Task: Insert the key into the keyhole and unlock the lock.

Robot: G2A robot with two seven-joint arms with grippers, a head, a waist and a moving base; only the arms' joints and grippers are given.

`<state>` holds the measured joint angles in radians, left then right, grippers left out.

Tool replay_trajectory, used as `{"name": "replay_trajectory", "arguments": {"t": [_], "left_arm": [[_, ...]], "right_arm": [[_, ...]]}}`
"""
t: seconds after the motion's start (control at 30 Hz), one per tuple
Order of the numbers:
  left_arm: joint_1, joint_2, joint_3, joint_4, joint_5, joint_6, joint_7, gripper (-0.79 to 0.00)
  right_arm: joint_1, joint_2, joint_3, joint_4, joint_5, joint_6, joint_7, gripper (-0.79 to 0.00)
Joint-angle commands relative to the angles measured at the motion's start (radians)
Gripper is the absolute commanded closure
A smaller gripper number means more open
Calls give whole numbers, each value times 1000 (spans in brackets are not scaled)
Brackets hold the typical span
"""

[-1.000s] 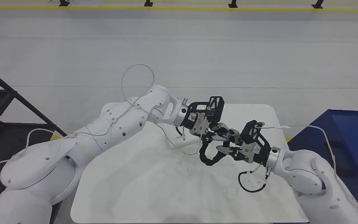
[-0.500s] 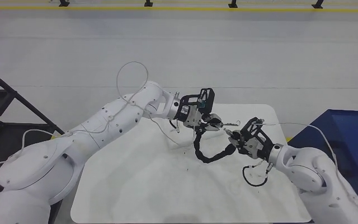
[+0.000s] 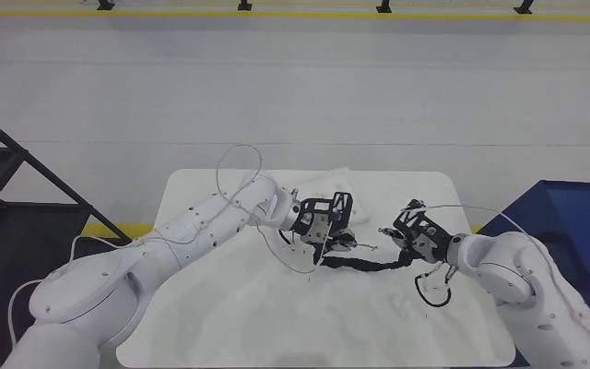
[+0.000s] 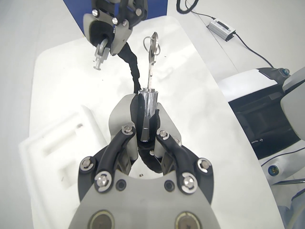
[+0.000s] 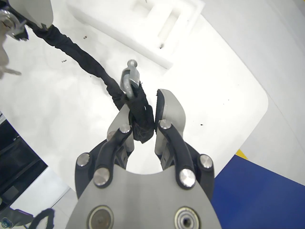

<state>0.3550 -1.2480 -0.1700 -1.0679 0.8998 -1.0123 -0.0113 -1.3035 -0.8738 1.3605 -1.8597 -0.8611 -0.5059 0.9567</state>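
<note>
The lock is a chrome cylinder (image 4: 148,101) on a black fabric-sleeved cable (image 4: 132,63). My left gripper (image 4: 145,106) is shut on the cylinder. The key (image 4: 152,55), with a ring on its head, stands in the keyhole at the cylinder's end. My right gripper (image 5: 143,106) is partly open around the cable's other end, just behind its metal pin (image 5: 129,77). The pin is out of the cylinder and points freely over the table. In the top view the left gripper (image 3: 336,242) and right gripper (image 3: 403,242) are a short way apart, the cable (image 3: 373,266) sagging between them.
A white foam block (image 5: 135,13) with rectangular cut-outs lies on the white table (image 3: 277,323) behind the grippers. A blue bin (image 3: 553,212) stands off the table's right side. A power brick and cords (image 4: 220,27) lie on the floor.
Both grippers have come down toward the table and drawn apart. The cable, a hanging loop a second ago, is now stretched out between them, with the pin end free of the cylinder.
</note>
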Motion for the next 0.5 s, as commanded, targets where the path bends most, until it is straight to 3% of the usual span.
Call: {"name": "replay_trajectory", "arguments": {"t": [0.0,0.23,0.3,0.33,0.37,0.4,0.47], "left_arm": [[20,-16,0,10,-15,0,-63,0],[50,-58,0,44,-74,0,-198,0],[54,-69,0,52,-94,0,-241,0],[56,-74,0,56,-107,0,-259,-160],[58,-78,0,62,-127,0,-272,-160],[60,-83,0,67,-151,0,-278,-785],[59,-90,0,74,-172,0,-304,-785]], "right_arm": [[14,-1,-18,15,8,-3,25,-234],[31,1,-14,31,73,-4,50,-406],[26,3,2,25,90,0,51,-668],[23,4,11,23,100,2,49,-785],[20,5,20,20,113,2,46,-785],[17,7,28,17,119,1,47,-785],[12,9,39,12,129,4,50,-785]]}}
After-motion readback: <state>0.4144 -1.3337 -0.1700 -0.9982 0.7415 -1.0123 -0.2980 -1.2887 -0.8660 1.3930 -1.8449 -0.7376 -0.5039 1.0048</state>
